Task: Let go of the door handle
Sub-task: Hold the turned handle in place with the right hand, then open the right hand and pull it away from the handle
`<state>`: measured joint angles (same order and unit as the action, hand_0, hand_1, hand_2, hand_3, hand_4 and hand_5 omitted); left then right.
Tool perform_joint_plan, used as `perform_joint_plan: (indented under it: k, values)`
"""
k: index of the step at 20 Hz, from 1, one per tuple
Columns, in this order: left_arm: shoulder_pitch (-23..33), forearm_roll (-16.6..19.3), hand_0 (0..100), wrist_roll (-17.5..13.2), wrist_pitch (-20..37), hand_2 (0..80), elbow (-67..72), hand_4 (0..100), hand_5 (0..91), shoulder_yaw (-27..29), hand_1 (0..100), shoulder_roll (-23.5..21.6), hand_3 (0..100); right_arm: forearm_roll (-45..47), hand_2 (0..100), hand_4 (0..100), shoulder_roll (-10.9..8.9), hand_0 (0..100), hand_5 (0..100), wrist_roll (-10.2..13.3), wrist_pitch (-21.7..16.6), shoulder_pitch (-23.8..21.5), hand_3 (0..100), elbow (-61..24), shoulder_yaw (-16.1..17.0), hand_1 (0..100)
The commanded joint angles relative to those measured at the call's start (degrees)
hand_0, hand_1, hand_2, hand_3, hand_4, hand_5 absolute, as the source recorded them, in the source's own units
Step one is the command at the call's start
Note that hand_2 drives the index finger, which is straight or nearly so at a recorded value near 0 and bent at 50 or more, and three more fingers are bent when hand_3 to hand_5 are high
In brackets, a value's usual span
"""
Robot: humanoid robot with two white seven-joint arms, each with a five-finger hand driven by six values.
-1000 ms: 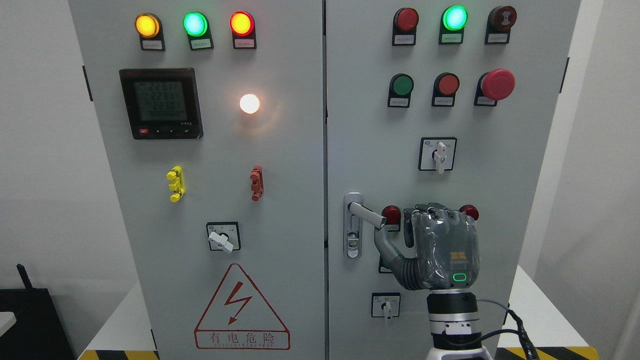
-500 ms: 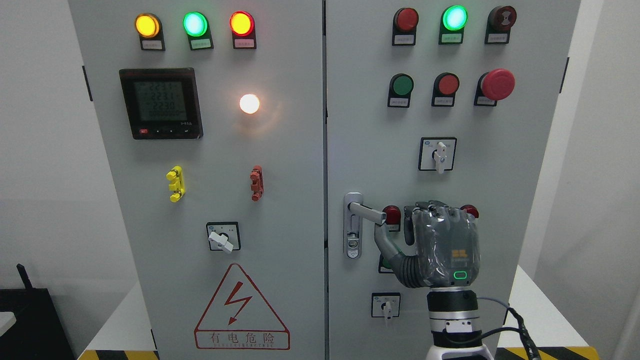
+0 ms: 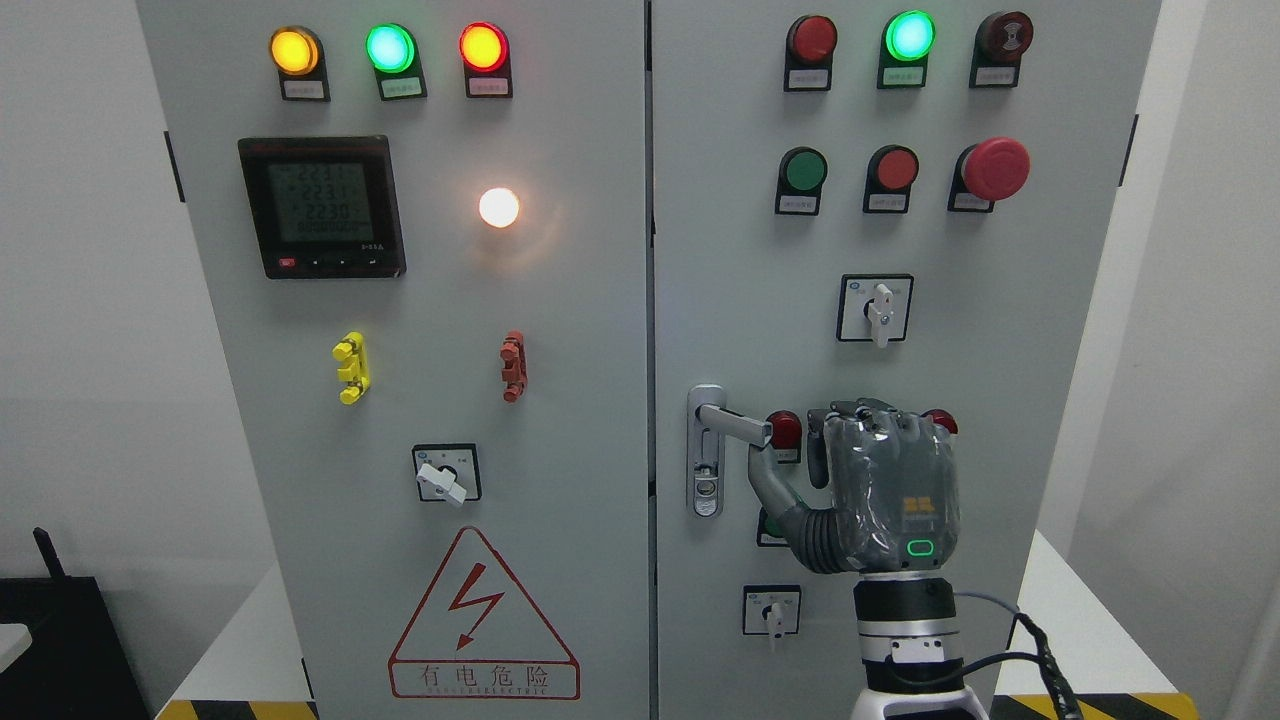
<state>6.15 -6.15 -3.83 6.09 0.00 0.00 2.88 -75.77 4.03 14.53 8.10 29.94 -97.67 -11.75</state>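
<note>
The silver door handle sits on its lock plate at the left edge of the cabinet's right door. Its lever points right, almost level. My right hand is just right of the lever, with its back toward the camera. The thumb reaches up-left and its tip sits right under the lever's free end. The fingers point at the panel, right of the lever, and hold nothing. The left arm is out of view.
A red button is between the lever tip and my fingers. A rotary switch is below the hand, another above it. The left door carries a meter, lamps and a warning triangle. A cable hangs by my wrist.
The lever has swung up from a downward tilt to nearly level. My right hand has risen slightly with it, the thumb staying under the lever's end.
</note>
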Motion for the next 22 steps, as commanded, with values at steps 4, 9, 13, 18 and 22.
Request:
perform_joint_plan:
  k: [4, 9, 13, 18, 22]
  values:
    - [0.00, 0.00, 12, -0.04, -0.03, 0.0, 1.14, 0, 0.0, -0.79, 39, 0.02, 0, 0.09, 99, 93, -0.17, 40, 100, 0.49, -0.37, -1.55, 100, -1.12, -0.64, 48]
    - [0.00, 0.00, 12, -0.04, -0.03, 0.0, 1.14, 0, 0.0, -0.79, 39, 0.02, 0, 0.09, 99, 93, -0.34, 41, 100, 0.93, -0.63, -2.78, 100, -1.74, -0.73, 48]
    - [0.00, 0.00, 12, -0.04, -0.03, 0.0, 1.14, 0, 0.0, -0.79, 39, 0.02, 0, 0.09, 99, 93, -1.04, 41, 100, 1.37, -0.81, -4.88, 100, -3.75, -0.81, 48]
    - [0.00, 0.00, 12, -0.04, -0.03, 0.0, 1.14, 0, 0.0, -0.79, 39, 0.02, 0, 0.18, 99, 94, -2.27, 42, 100, 2.25, -2.30, -6.47, 100, -4.63, -0.73, 47]
    - [0.00, 0.00, 12, -0.04, -0.03, 0.0, 1.14, 0, 0.0, -0.79, 39, 0.02, 0, 0.18, 98, 94, -2.89, 43, 100, 2.43, -2.39, -7.70, 100, -6.04, -0.64, 44]
